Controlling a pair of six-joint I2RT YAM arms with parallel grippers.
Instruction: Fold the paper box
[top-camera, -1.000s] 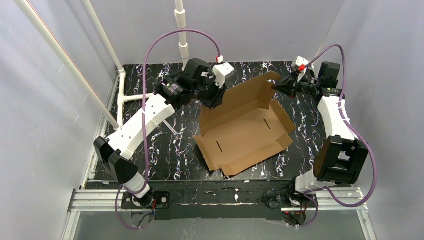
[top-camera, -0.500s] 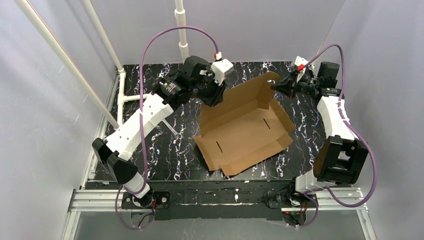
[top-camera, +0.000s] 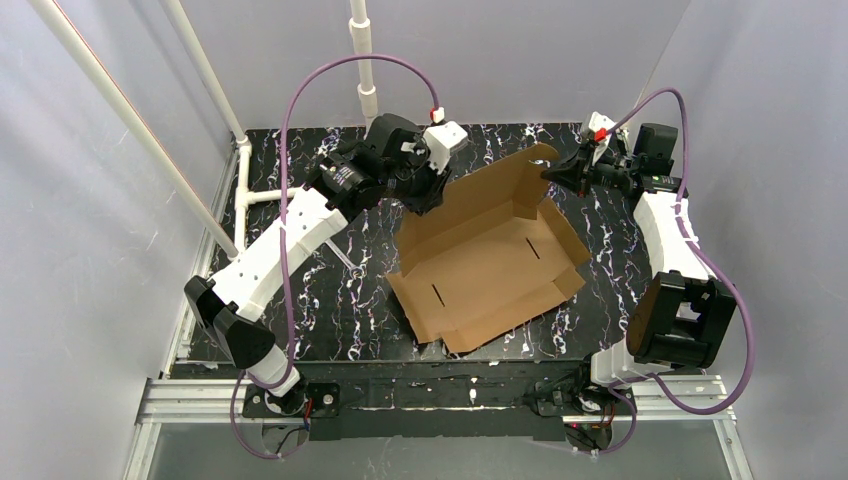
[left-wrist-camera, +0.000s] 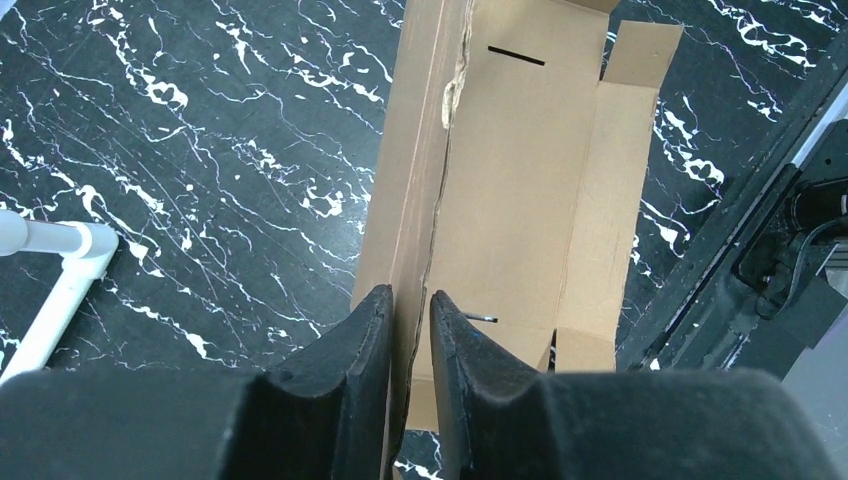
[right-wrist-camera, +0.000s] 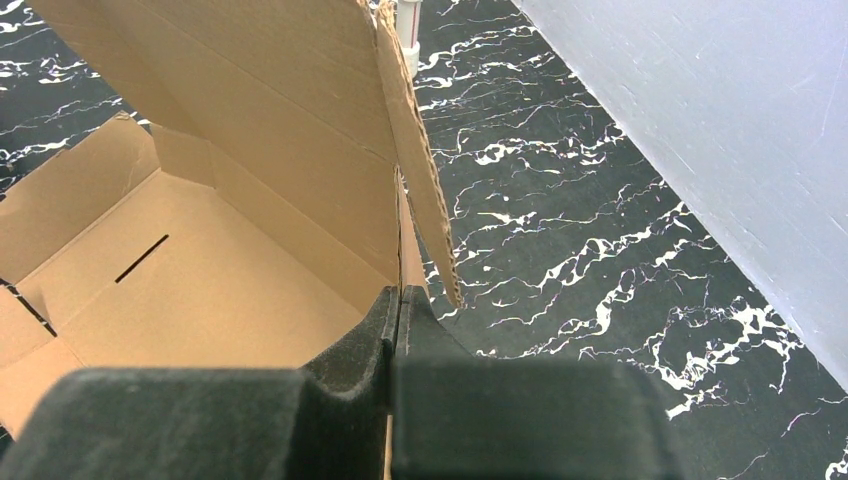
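Paper box (top-camera: 490, 255): tabletop (top-camera: 330, 300) centre, lid raised. Left gripper (left-wrist-camera: 410, 305), 11 o'clock: jaws nearly closed, clamping lid edge. Right gripper (right-wrist-camera: 398, 300), 2 o'clock: jaws pinched shut on flap edge; contact hidden.

top: high over near edge, looking down, far | both wrists: close-in, low | all share: paper box (top-camera: 490, 250)

White-shelled arms (top-camera: 300, 225), black joints (top-camera: 690, 320), purple cables (top-camera: 320, 73) (one per arm), black moulded pincer fingers (left-wrist-camera: 345, 365)
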